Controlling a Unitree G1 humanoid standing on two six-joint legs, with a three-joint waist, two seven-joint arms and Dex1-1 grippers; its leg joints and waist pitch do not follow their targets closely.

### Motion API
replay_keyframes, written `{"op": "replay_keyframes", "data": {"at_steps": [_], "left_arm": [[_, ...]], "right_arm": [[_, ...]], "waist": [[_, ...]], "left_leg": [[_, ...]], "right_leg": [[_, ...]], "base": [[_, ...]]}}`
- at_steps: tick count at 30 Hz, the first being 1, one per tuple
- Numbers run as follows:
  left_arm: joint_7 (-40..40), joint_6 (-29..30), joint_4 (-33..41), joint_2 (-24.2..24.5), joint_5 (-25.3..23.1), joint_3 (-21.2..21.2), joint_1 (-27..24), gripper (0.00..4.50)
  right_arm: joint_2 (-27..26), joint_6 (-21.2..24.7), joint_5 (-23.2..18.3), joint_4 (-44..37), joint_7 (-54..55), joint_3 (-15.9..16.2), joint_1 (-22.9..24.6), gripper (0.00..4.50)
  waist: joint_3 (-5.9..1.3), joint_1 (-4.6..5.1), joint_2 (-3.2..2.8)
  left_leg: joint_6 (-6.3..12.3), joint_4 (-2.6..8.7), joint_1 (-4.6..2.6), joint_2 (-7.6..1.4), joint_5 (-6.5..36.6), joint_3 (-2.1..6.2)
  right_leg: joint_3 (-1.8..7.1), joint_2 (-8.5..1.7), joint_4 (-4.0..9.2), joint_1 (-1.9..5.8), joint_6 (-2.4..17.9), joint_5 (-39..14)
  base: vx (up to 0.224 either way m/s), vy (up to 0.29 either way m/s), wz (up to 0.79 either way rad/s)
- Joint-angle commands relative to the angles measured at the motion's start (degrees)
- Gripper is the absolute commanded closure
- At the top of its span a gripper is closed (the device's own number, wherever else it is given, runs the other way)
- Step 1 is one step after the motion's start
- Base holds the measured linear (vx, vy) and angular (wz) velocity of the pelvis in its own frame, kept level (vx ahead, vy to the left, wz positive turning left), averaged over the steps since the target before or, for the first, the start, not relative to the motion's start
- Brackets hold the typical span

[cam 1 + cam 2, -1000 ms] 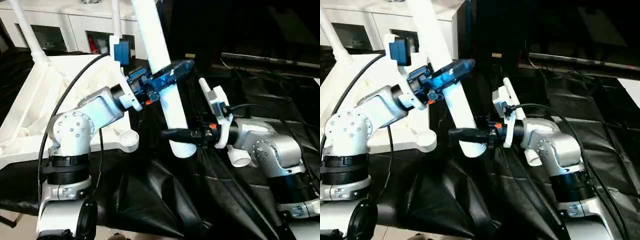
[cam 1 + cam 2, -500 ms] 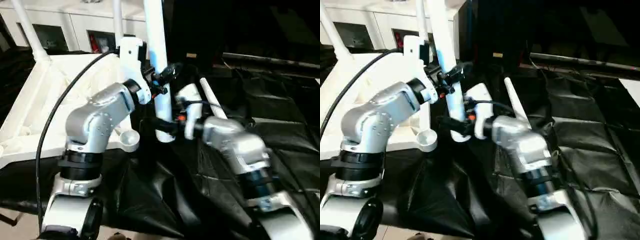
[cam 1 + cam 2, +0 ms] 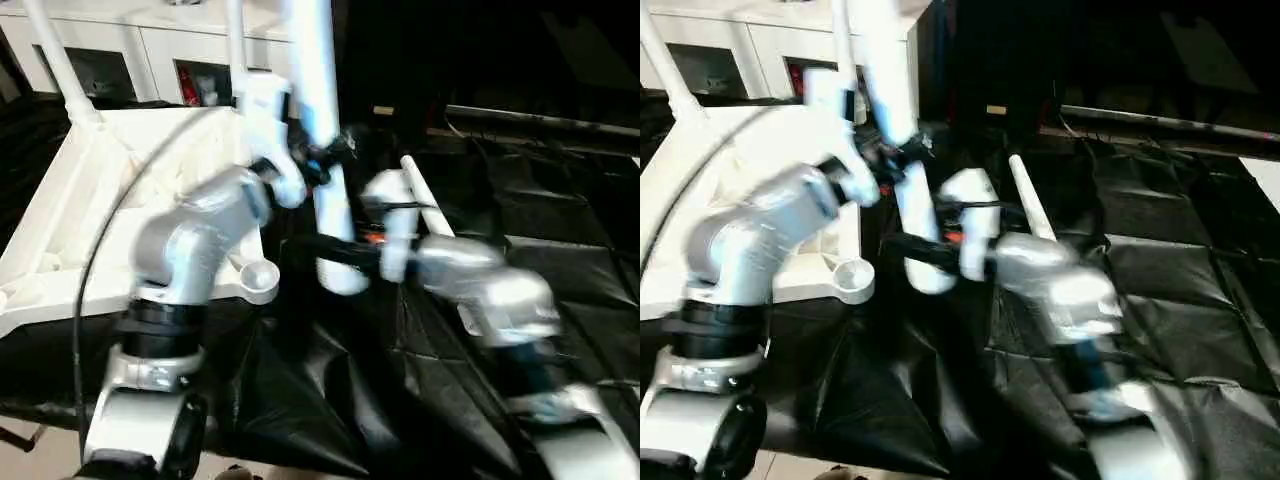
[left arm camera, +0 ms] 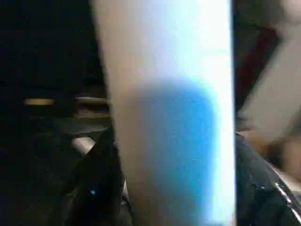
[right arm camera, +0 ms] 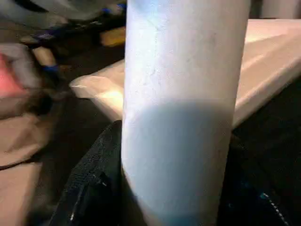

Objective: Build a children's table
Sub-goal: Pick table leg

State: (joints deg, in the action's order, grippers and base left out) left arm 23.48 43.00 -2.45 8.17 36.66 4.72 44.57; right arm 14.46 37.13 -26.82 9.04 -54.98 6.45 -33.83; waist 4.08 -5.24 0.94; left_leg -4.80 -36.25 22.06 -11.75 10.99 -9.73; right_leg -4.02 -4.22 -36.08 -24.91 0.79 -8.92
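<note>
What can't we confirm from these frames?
- Long white cylindrical leg: its top is cut off by the upper edge in both eye views.
- Left gripper and right gripper: motion blur in the eye views, and the leg blocking both wrist views, hide how their fingers stand.
- White plastic rectangular tabletop: the silver left forearm covers part of the ribbed underside; the left picture edge cuts its far side.

Surface draped in crumpled, glossy black plastic sheeting (image 3: pixel 330 400), creased into folds toward the near edge. White plastic rectangular tabletop (image 3: pixel 60 240) lies on it upside down at the left, ribbed underside up, round corner socket (image 3: pixel 258 274) at its near corner. One long white cylindrical leg (image 3: pixel 1028 205) lies loose on the sheeting, right of centre.
</note>
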Motion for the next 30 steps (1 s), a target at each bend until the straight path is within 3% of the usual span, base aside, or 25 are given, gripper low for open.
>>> {"op": "replay_keyframes", "data": {"at_steps": [1,3,7,9,11,12,19,21,23,26,30], "left_arm": [[1.74,1.90,-2.43,1.54,2.17,4.29,0.23,1.47],[5.49,4.60,-1.88,2.43,5.99,5.44,-0.45,1.47],[9.29,7.22,-0.62,3.62,9.37,5.60,-1.39,1.47],[10.04,7.74,-0.05,3.77,10.49,5.33,-1.65,1.81],[10.46,7.83,0.03,3.86,10.93,5.16,-1.73,1.86],[10.84,7.95,0.19,3.79,11.31,5.05,-1.92,1.86],[9.47,6.41,-0.63,3.89,9.96,4.53,-1.72,2.55],[9.02,5.66,-0.18,4.39,8.26,3.48,-1.72,2.59],[8.33,4.99,0.08,4.74,6.94,2.66,-1.70,2.66],[6.94,3.65,0.66,5.05,4.63,1.43,-1.51,2.67],[3.67,1.75,2.23,5.73,-1.01,-2.46,-1.35,2.67]], "right_arm": [[0.56,1.32,-6.67,-7.25,-9.30,0.25,-0.38,2.56],[2.32,3.55,-9.42,-8.32,-12.49,-0.72,-0.36,2.56],[4.57,4.58,-10.83,-8.81,-15.79,-0.65,-0.41,2.56],[5.46,5.48,-11.58,-9.43,-16.95,-0.26,-0.35,2.56],[5.68,5.85,-11.86,-9.66,-17.19,-0.18,-0.31,2.56],[5.77,6.03,-12.05,-9.87,-17.32,-0.10,-0.19,2.56],[5.65,4.38,-10.73,-9.80,-17.05,0.73,-0.05,2.56],[5.21,0.14,-6.81,-8.82,-14.45,1.71,0.00,2.56],[4.79,-0.06,-5.62,-7.82,-12.40,2.04,-0.28,2.56],[2.63,1.02,-3.65,-4.95,-5.64,1.33,-1.67,1.84],[0.66,-1.97,2.98,-2.80,1.83,3.75,-2.02,1.52]], "waist": [[-4.79,-0.13,0.12],[-4.78,-0.07,0.27],[-4.68,-0.03,0.17],[-4.58,-0.08,0.13],[-4.65,-0.13,0.11],[-4.61,-0.07,0.38],[-4.63,-0.15,0.38],[-4.65,-0.20,0.40],[-4.69,-0.14,0.42],[-4.62,0.23,0.35],[-4.67,0.34,0.27]], "left_leg": [[0.71,4.32,-0.56,-0.59,8.93,-0.03],[0.87,4.24,-0.38,-0.50,8.73,-0.01],[0.68,4.21,-0.52,-0.61,9.16,-0.01],[0.33,4.31,-0.66,-0.73,9.71,0.04],[0.10,4.32,-0.75,-0.80,9.76,0.06],[0.18,4.31,-0.77,-0.76,9.78,-0.01],[-0.13,4.31,-0.55,-0.65,9.42,0.06],[-0.28,4.29,-0.48,-0.69,9.17,0.06],[-0.37,4.38,-0.45,-0.73,8.77,0.14],[-0.73,4.42,-0.38,-0.68,8.51,0.11],[-1.42,4.53,-0.55,-0.70,9.09,0.14]], "right_leg": [[2.29,-2.96,4.63,4.19,9.27,-15.82],[2.22,-2.98,4.57,4.35,9.41,-16.31],[2.16,-3.08,4.93,4.05,8.78,-19.06],[2.12,-2.97,5.02,3.96,8.58,-20.17],[2.14,-3.02,5.08,3.88,8.26,-20.49],[2.13,-2.97,5.19,3.82,8.15,-20.74],[2.08,-3.06,5.32,3.91,6.50,-22.62],[2.08,-3.13,5.33,3.83,6.20,-22.84],[2.11,-3.09,5.18,3.84,6.04,-22.37],[2.12,-2.94,5.07,3.75,6.34,-21.33],[2.11,-2.99,5.10,3.76,5.71,-21.85]], "base": [[0.000,0.000,0.00],[0.000,0.000,0.00],[0.000,0.000,0.00],[0.000,0.000,0.00],[0.000,0.000,0.00],[0.000,0.000,0.00],[0.000,0.000,0.00],[0.000,0.000,0.00],[0.000,0.000,0.00],[0.000,0.000,0.00],[0.000,0.000,0.00]]}}
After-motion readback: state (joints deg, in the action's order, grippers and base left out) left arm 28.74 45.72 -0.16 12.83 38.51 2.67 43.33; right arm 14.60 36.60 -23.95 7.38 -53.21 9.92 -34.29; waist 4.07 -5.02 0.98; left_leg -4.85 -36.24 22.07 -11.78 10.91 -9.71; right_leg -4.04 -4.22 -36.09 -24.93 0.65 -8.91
